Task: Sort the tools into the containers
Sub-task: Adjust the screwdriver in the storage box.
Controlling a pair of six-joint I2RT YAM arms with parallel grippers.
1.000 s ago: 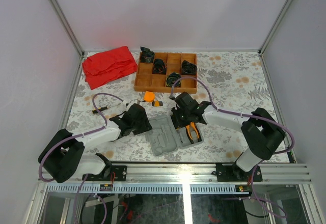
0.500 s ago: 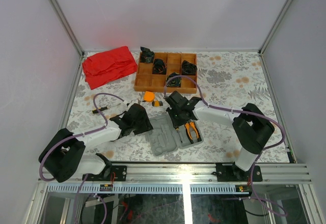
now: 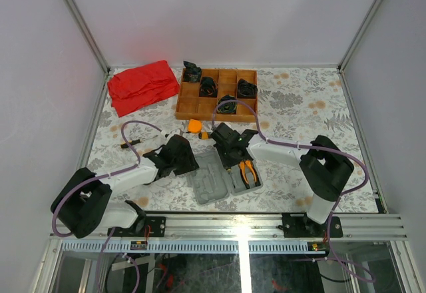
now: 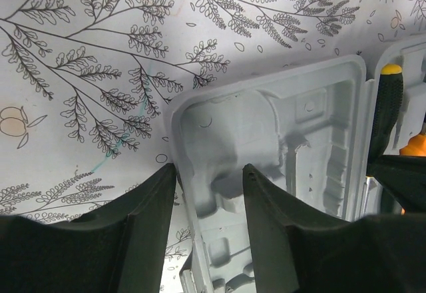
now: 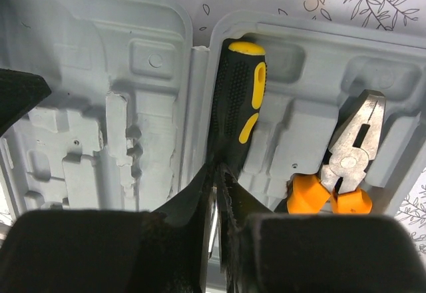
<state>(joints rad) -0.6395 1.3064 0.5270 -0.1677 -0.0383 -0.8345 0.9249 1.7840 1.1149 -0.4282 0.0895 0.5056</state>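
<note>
The grey tool case (image 3: 212,185) lies open near the table's front. Orange-handled pliers (image 3: 249,172) rest in its right half (image 5: 349,153). A black-and-yellow screwdriver (image 5: 236,93) lies in the recess beside the hinge. My right gripper (image 5: 218,173) is shut on its thin metal shaft, low over the case (image 3: 226,152). My left gripper (image 4: 210,173) stands open astride the left rim of the case's empty half (image 4: 279,126), one finger outside and one inside. The orange tape measure (image 3: 194,126) and a small yellow-grey piece (image 3: 206,135) lie behind the case.
A brown wooden compartment tray (image 3: 216,115) holding black coiled bundles stands at the back centre. A red cloth (image 3: 142,85) lies at the back left. The table has a leaf-patterned cover, with metal frame posts at its corners.
My right gripper has turned and come down a little over the case with the screwdriver, whose handle now lies by the hinge. The left arm has not moved.
</note>
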